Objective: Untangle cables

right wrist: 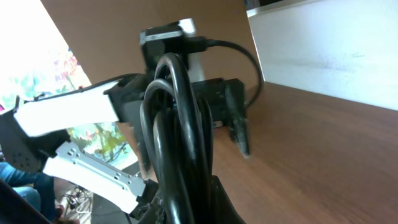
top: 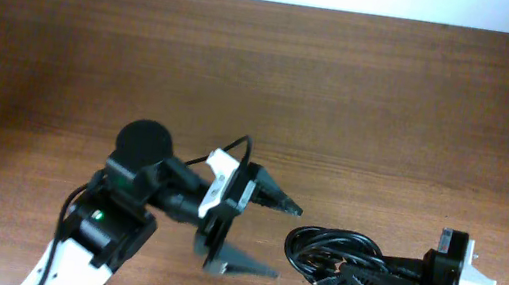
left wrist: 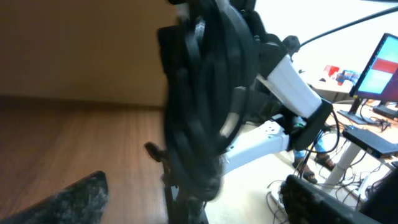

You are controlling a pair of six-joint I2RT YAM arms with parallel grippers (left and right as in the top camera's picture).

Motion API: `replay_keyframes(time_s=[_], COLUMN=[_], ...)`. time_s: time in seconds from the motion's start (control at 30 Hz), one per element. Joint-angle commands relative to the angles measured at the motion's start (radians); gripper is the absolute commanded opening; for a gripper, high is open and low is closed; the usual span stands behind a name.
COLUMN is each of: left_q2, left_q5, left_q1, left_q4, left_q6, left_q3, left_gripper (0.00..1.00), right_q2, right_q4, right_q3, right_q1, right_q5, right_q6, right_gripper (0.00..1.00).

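— The right end effector [top: 368,278]: what's it doing?
— Clamped on the cables [top: 320,245], a coiled black bundle near the front edge of the bench [top: 342,95].
— And the left end effector [top: 286,241]?
— Slightly farther back, fingers spread wide, holding nothing, just beside the bundle and pointing at it.

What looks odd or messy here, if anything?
The thin black cords are bunched in one tangled coil, gripped by the right claw near the wooden table's front edge. The left claw hangs open beside it, not touching. Nothing looks spilled or broken.
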Motion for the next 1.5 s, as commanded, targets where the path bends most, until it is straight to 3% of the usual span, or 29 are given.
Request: replay_keyframes(time_s=[0.0,0.07,0.13,0.17,0.4,0.47,0.53,0.6,0.63,0.77,0.83,0.93,1.07,1.23,1.3,1.47], left_q2=[0.077,0.094,0.094,0.094,0.137,0.164,0.184,0.184,0.184,0.184,0.184,0.184,0.184,0.233,0.269,0.276], left_q5=[0.001,0.004,0.004,0.004,-0.019,-0.019,-0.019,-0.015,-0.015,-0.015,-0.014,0.054,0.173,0.158,0.112,-0.056], left_q1=[0.005,0.005,0.005,0.005,-0.073,-0.09,-0.093,-0.093,-0.093,-0.093,-0.093,-0.093,-0.093,-0.093,-0.093,-0.093], left_q4=[0.159,0.306,0.374,0.376,0.377,0.377,0.377,0.397,0.411,0.444,0.444,0.444,0.444,0.436,0.436,0.436], left_q6=[-0.179,-0.331,-0.388,-0.389,-0.395,-0.395,-0.396,-0.399,-0.399,-0.399,-0.399,-0.396,-0.338,-0.312,-0.312,-0.398], left_q3=[0.008,0.008,0.008,0.008,0.008,0.008,0.008,0.008,0.008,0.008,0.008,0.008,0.008,0.008,0.008,0.008], left_gripper=[0.78,0.76,0.75,0.71,0.65,0.48,0.13,0.01,0.0,0.0,0.0,0.0,0.0,0.0,0.0,0.0], right_q2=[-0.001,-0.001,-0.001,-0.001,-0.001,-0.001,-0.001,-0.001,-0.001,-0.001,-0.001,-0.001,-0.001,-0.001,-0.001,-0.001], right_q4=[0.009,0.006,0.006,0.006,0.006,0.006,0.006,0.006,0.006,0.001,0.002,0.003,0.003,0.031,0.03,0.022], right_q3=[0.01,0.01,0.01,0.01,0.01,0.01,0.01,0.01,0.01,0.01,0.01,0.01,0.01,0.01,0.01,0.01], right_q1=[-0.003,-0.003,-0.003,-0.003,-0.003,-0.003,-0.003,-0.003,-0.003,-0.003,-0.003,-0.003,-0.003,-0.003,-0.003,-0.003], right_q5=[-0.02,-0.012,-0.012,-0.012,-0.012,-0.012,-0.012,-0.012,-0.011,0.093,0.161,0.292,0.229,0.136,0.133,0.132], right_q6=[-0.073,-0.148,-0.164,-0.168,-0.175,-0.175,-0.175,-0.175,-0.175,-0.174,-0.175,-0.203,-0.28,-0.279,-0.279,-0.279], right_gripper=[0.04,0.04,0.04,0.04,0.04,0.04,0.04,0.04,0.05,0.72,0.83,0.88,0.86,0.31,0.21,0.12])
